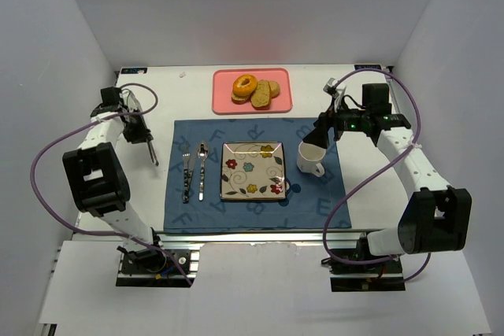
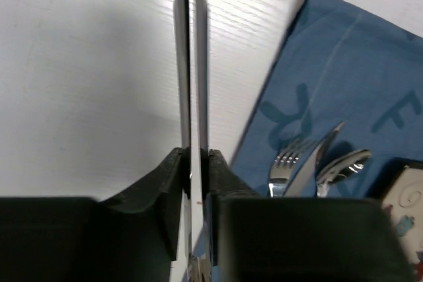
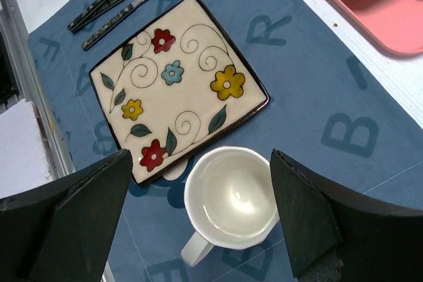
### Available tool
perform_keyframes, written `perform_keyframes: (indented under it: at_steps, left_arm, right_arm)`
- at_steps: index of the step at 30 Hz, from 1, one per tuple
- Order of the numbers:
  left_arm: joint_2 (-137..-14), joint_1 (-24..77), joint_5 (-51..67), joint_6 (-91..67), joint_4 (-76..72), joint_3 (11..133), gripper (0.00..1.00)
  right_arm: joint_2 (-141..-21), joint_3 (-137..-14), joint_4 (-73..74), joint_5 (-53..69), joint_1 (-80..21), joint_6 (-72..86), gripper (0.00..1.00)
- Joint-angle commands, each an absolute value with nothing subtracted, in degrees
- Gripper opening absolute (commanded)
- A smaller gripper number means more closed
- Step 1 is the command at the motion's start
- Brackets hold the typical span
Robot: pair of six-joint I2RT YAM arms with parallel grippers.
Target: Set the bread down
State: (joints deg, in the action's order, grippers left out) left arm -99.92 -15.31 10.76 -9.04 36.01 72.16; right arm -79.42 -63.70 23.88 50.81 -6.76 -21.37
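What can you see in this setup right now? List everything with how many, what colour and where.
bread: 1, golden-orange ring, left part of the tray
tan slices: 2, pale tan, beside the bread on the tray
tray: 1, pink, back centre of the table
placemat: 1, blue with letters, table centre
plate: 1, cream square with flowers, middle of the placemat
mug: 1, white, empty, right of the plate
cutlery: at least 2 pieces, silver with dark handles, left of the plate
table: 1, white
arms: 2, white and black, one on each side
left fingers: black, closed, over bare table left of the placemat
right fingers: black, open, above the mug
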Motion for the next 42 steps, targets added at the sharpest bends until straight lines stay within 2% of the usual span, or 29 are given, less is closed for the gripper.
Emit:
perform_keyframes:
  at_steps: [1,4,12,18,28,31,36,42]
  left_arm:
    - [-96.69,-15.56,16.6,-11.51,36.41,72.61,0.31]
    - [-92.29,-15.64,18.54,-11.95,34.81,72.07,0.37]
    - [-88.51,-13.1,23.82,-14.24,34.28,73.39,0.42]
    - [-89.99,-3.98,20.84,-14.85,37.17,78.21,0.46]
    - [-91.58,1.93,20.3,-15.12,38.06,84.19,0.56]
    - [-92.11,3.51,20.21,-15.12,37.79,85.51,0.54]
    - [-97.37,9.64,15.14,-14.51,39.19,90.42,0.51]
    - [-112.29,14.15,11.78,-14.14,45.52,108.96,0.5]
  right_arm:
    - [-77.08,-63.11,22.68,52.03,-6.59,-20.92,0.89]
    - [-76.73,-62.93,22.33,52.21,-6.5,-20.3,0.89]
    - [-76.29,-62.84,22.06,53.0,-6.5,-19.95,0.89]
    - [-75.59,-62.67,21.97,53.52,-6.5,-19.6,0.89]
    - [-73.83,-61.7,21.97,53.44,-6.59,-19.6,0.89]
    - [-73.3,-61.26,21.97,53.26,-6.59,-19.42,0.89]
    - [-72.51,-60.82,21.97,53.0,-6.5,-19.42,0.89]
    - [-71.63,-60.21,22.32,52.91,-6.59,-19.51,0.89]
